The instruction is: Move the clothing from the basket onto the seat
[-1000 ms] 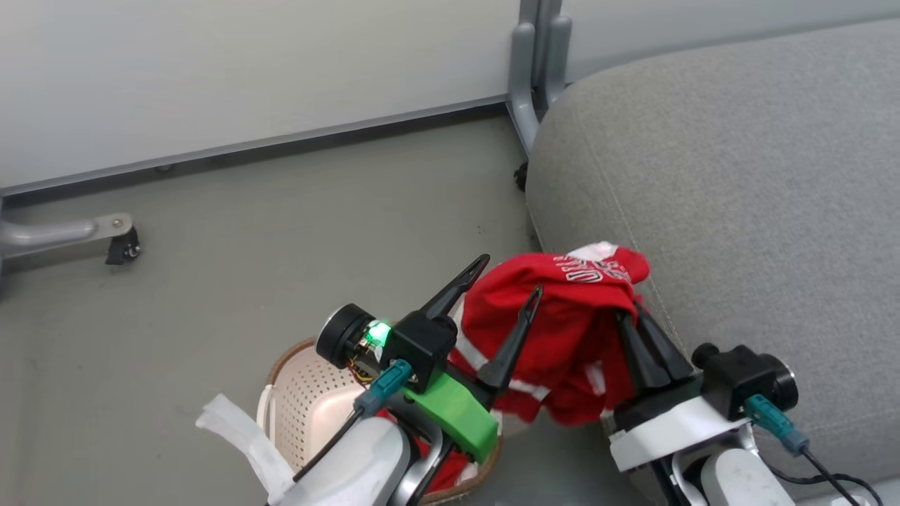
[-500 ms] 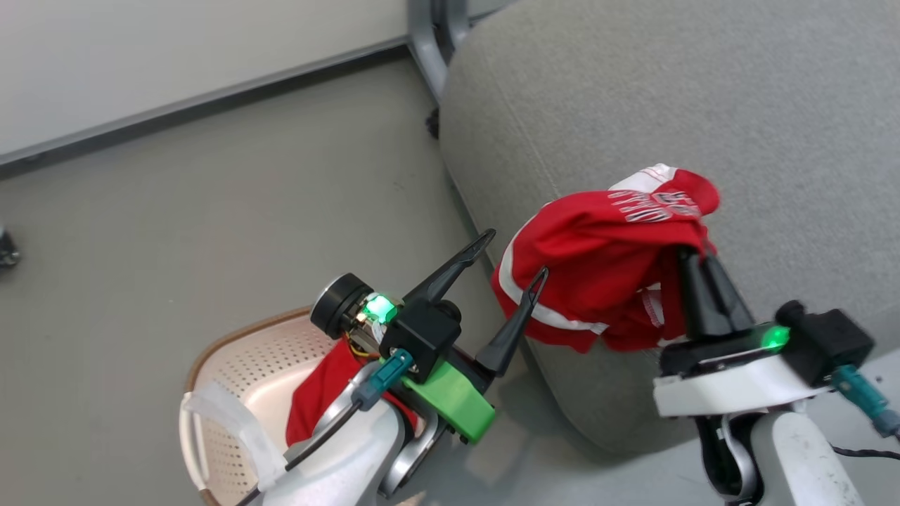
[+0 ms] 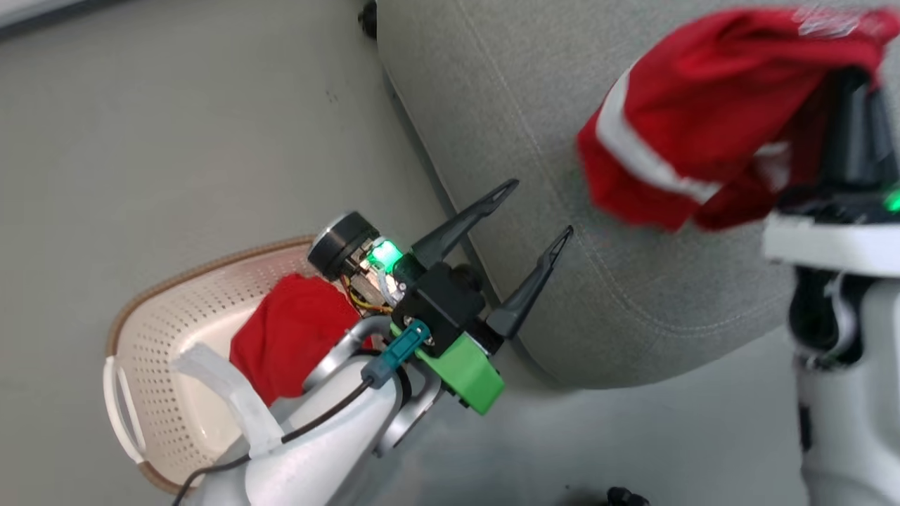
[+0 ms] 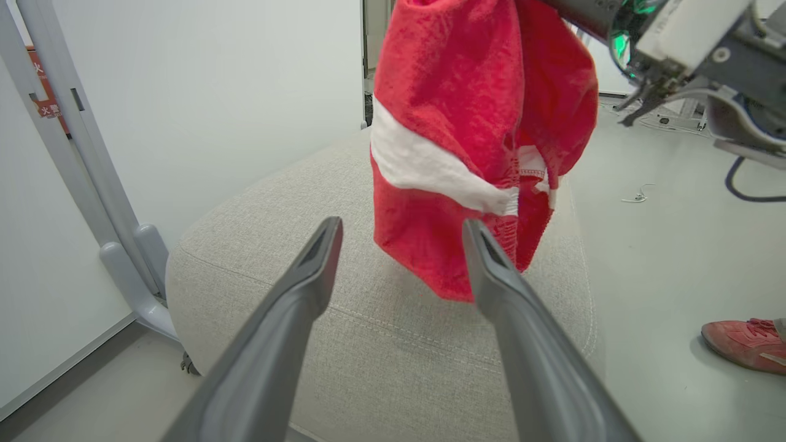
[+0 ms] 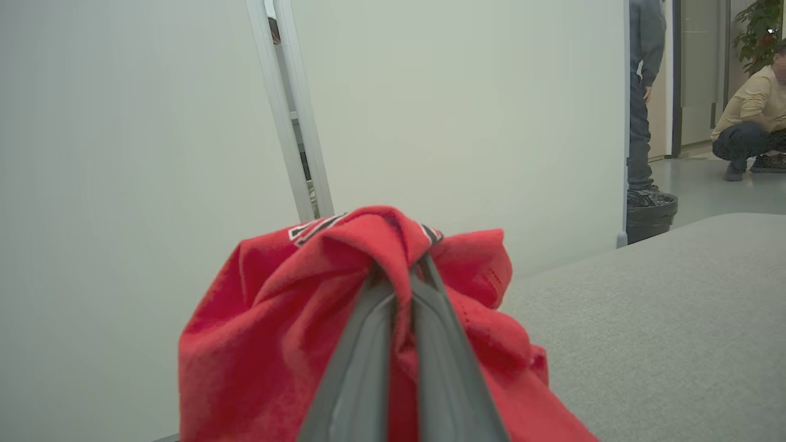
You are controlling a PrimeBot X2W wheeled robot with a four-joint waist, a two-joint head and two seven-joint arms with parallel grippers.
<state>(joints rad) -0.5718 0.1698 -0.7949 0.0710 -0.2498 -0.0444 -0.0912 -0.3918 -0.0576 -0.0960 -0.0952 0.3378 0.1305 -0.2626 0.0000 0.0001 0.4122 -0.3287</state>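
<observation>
My right gripper [image 3: 854, 84] is shut on a bright red garment [image 3: 703, 112] with a white stripe, which hangs in the air above the grey seat [image 3: 534, 126]. In the right wrist view the closed fingers [image 5: 368, 344] pinch a bunched fold of the garment [image 5: 276, 319]. My left gripper [image 3: 541, 207] stands open with nothing in it, over the seat's edge and right of the cream basket [image 3: 155, 316]. A second red garment [image 3: 288, 337] lies in the basket, partly behind my left arm. The left wrist view shows the hanging garment [image 4: 466, 104] just past the left gripper [image 4: 402, 227].
A grey partition leg [image 4: 123, 245] stands at the seat's far corner against a white wall. A person's red shoe [image 4: 743, 344] rests on the floor right of the seat. Beyond the partition, one person crouches [image 5: 749, 123] and another stands [image 5: 645, 92].
The camera has turned right. My right gripper has carried the red garment up from beside the basket and over the seat. The left gripper has stayed open near the basket.
</observation>
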